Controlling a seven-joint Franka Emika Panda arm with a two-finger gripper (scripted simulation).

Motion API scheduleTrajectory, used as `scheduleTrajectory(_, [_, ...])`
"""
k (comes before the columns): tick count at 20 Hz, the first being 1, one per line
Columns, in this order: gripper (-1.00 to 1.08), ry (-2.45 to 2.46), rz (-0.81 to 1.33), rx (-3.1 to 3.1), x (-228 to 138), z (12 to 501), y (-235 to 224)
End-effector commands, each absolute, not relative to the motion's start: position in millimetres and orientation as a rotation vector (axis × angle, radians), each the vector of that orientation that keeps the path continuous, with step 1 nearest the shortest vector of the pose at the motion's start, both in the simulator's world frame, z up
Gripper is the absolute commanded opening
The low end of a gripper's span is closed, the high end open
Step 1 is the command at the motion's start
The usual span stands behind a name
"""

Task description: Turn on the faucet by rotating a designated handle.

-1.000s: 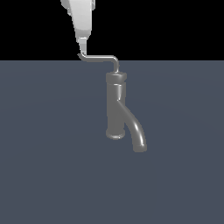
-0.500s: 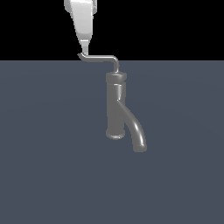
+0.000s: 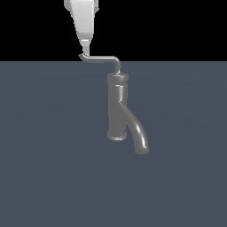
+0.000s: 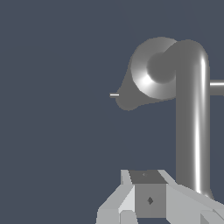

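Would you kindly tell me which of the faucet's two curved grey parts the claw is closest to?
The handle, the thin bent rod at the faucet's top. The claw sits at its upturned tip, whereas the thick spout curves down lower on the body.

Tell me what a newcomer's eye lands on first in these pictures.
First, the grey faucet standing upright mid-scene on the flat blue-grey floor, its thick spout curving down toward the exterior view's right. Next, the white gripper coming down from the top, its tip at the upturned end of the thin handle.

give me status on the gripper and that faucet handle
Gripper tip down at the handle end, jaw state unclear. Faucet upright, spout clear of the arm. Nothing in the way.
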State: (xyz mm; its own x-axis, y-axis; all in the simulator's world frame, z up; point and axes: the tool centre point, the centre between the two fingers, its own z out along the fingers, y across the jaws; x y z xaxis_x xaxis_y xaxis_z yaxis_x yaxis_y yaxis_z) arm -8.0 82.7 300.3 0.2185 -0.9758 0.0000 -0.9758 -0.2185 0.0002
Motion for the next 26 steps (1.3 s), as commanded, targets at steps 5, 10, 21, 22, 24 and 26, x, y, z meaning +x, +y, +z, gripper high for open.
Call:
scheduleTrajectory(5, [-1.0, -1.964, 0.0, 2.452, -26.6, 300.3, 79.7])
scheduleTrajectory(10, [-1.0, -1.964, 0.0, 2.452, -41.1, 300.3, 77.3])
scheduleTrajectory(21, [-1.0, -1.964, 0.0, 2.452, -70.7, 300.4, 72.4])
scheduleTrajectory(22, [-1.0, -1.96, 0.003, 2.461, -66.3, 300.4, 76.0])
scheduleTrajectory(24, [-1.0, -1.96, 0.002, 2.46, -70.8, 300.4, 70.1])
scheduleTrajectory(26, [-1.0, -1.96, 0.002, 2.46, -75.5, 300.5, 64.3])
